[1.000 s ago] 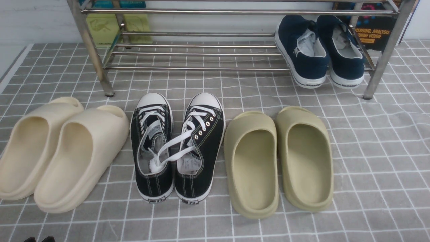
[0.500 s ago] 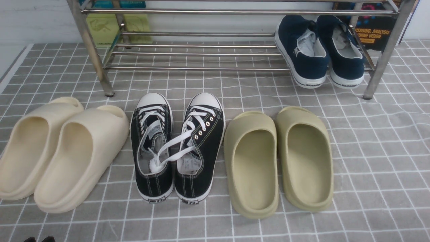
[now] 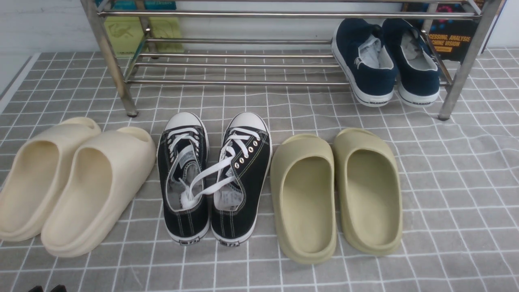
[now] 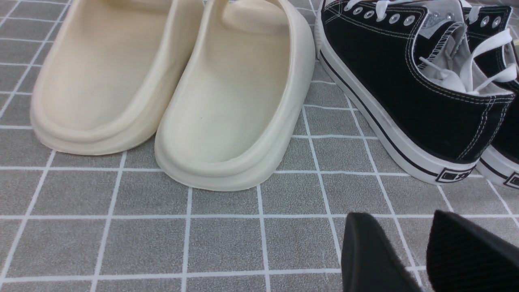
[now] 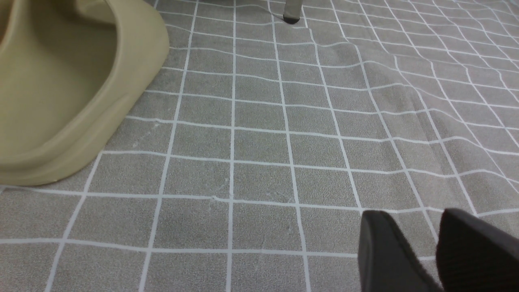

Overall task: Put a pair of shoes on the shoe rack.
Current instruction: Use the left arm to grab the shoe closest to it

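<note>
The pair of black canvas sneakers stands side by side on the grey checked cloth, toes toward the rack: the left sneaker (image 3: 183,174) and the right sneaker (image 3: 242,174), with loose white laces across both. The silver shoe rack (image 3: 243,82) stands behind them. In the left wrist view my left gripper (image 4: 401,221) is open and empty, just behind the heel of the nearer sneaker (image 4: 405,89). Its tips show at the bottom edge of the front view (image 3: 46,288). My right gripper (image 5: 405,217) is open and empty over bare cloth.
A pair of cream slides (image 3: 61,182) lies left of the sneakers and a pair of olive slides (image 3: 336,190) right of them. Navy slip-on shoes (image 3: 385,61) sit on the rack's lower shelf at the right. One rack leg (image 5: 291,12) shows in the right wrist view.
</note>
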Available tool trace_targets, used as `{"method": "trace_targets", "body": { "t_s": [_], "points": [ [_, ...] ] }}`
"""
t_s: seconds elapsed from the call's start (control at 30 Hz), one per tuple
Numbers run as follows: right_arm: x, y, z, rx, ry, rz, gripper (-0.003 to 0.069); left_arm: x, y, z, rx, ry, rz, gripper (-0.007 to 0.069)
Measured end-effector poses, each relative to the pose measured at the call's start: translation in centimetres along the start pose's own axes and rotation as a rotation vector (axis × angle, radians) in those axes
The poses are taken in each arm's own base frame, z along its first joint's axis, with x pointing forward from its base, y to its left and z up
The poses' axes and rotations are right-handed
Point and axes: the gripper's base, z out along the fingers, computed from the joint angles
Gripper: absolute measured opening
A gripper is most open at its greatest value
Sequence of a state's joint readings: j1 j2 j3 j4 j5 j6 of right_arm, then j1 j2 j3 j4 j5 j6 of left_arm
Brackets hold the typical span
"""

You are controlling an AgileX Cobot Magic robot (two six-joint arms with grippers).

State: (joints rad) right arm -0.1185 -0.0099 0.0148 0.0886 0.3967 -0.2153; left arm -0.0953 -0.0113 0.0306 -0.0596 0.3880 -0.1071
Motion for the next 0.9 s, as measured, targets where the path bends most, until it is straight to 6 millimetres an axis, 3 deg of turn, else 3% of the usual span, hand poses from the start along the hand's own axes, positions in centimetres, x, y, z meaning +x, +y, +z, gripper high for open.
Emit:
{"method": "trace_targets", "body": {
  "t_s": [0.17, 0.3, 0.53, 0.7, 0.8, 0.9],
  "points": [
    [0.0, 0.0, 0.0, 0.0, 0.0, 0.0, 0.0239, -0.2, 0.0, 0.0, 0.003, -0.027, 0.002, 0.0238],
    [0.0, 0.0, 0.0, 0.0, 0.0, 0.0, 0.0239, -1.4, -0.1, -0.1, 0.015, -0.15, 0.007, 0.0238],
    [0.0, 0.0, 0.0, 0.0, 0.0, 0.0, 0.0239, -4.6, -0.5, -1.3, 0.057, -0.53, 0.006, 0.0238],
    [0.0, 0.0, 0.0, 0.0, 0.0, 0.0, 0.0239, -6.5, -0.7, -2.7, 0.128, -0.787, -0.108, 0.0238],
    [0.0, 0.0, 0.0, 0.0, 0.0, 0.0, 0.0239, -8.4, -0.8, -4.7, 0.214, -1.004, -0.231, 0.0193],
    [0.0, 0.0, 0.0, 0.0, 0.0, 0.0, 0.0239, -10.2, -1.1, -5.8, 0.226, -1.004, -0.251, 0.0118]
  ]
}}
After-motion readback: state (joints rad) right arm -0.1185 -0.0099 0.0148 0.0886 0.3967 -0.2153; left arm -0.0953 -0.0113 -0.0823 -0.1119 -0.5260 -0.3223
